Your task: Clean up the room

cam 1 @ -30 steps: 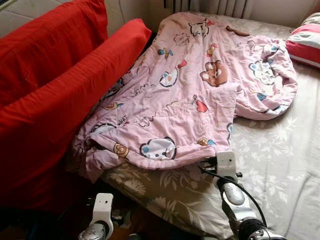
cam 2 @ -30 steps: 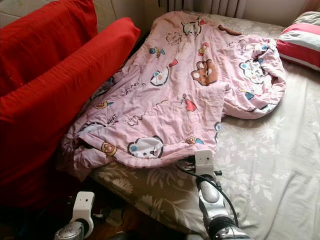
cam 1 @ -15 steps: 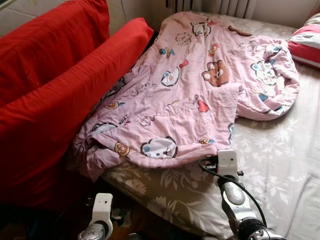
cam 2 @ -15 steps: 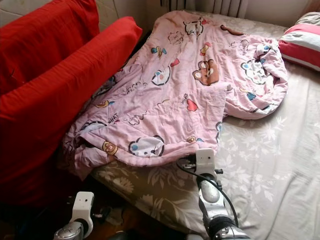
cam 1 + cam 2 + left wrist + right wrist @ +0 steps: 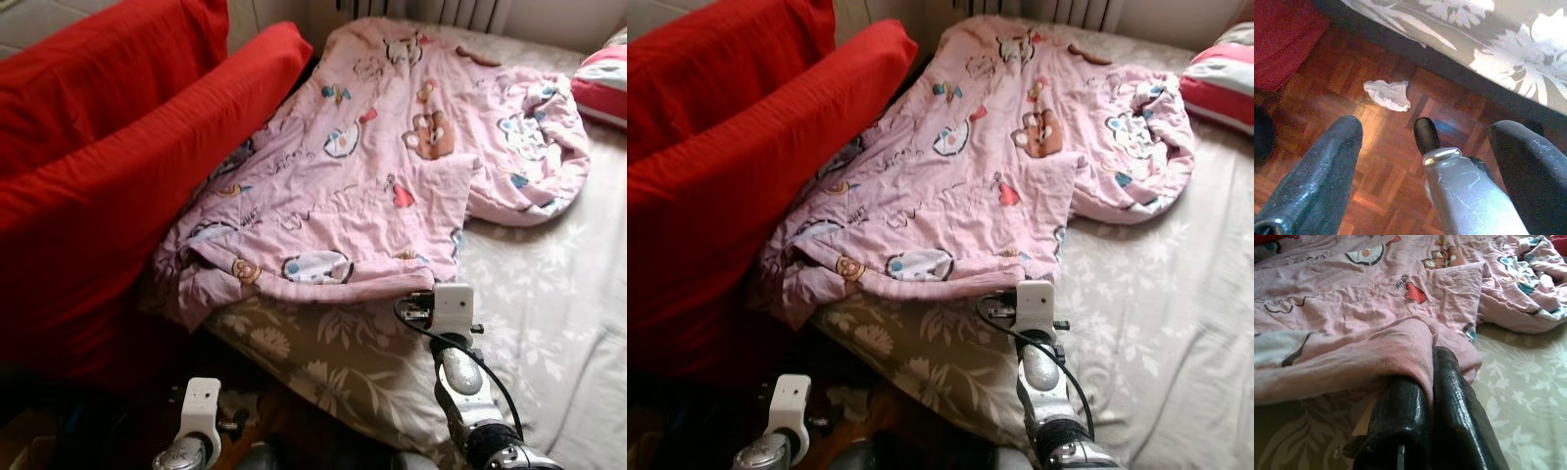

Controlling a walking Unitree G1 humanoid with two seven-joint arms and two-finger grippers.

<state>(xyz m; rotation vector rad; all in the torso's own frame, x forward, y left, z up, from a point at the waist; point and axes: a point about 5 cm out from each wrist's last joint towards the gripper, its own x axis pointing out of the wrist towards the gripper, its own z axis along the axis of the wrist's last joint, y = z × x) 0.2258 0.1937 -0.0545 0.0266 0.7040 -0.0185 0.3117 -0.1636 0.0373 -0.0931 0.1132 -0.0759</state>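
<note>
A pink cartoon-print blanket [image 5: 382, 186] lies rumpled across the bed, with one side bunched against the red cushions. My right gripper [image 5: 1431, 352] is at the blanket's near edge. Its two black fingers are shut on a fold of the pink fabric, which is pinched between them. In the left eye view the right wrist [image 5: 451, 308] sits at that same blanket edge [image 5: 392, 286]. My left gripper [image 5: 1428, 125] hangs low beside the bed over the wooden floor, open, with nothing between its fingers.
Two large red cushions [image 5: 127, 166] lean along the bed's left side. The bed has a grey floral sheet [image 5: 549, 294], and a striped pillow [image 5: 600, 88] lies at the far right. A small crumpled white cloth [image 5: 1387, 94] lies on the parquet by the bed's edge.
The head view has shifted a little, so the whole scene sits slightly differently. My right gripper stays shut on the blanket's near edge. The left arm still hangs low.
</note>
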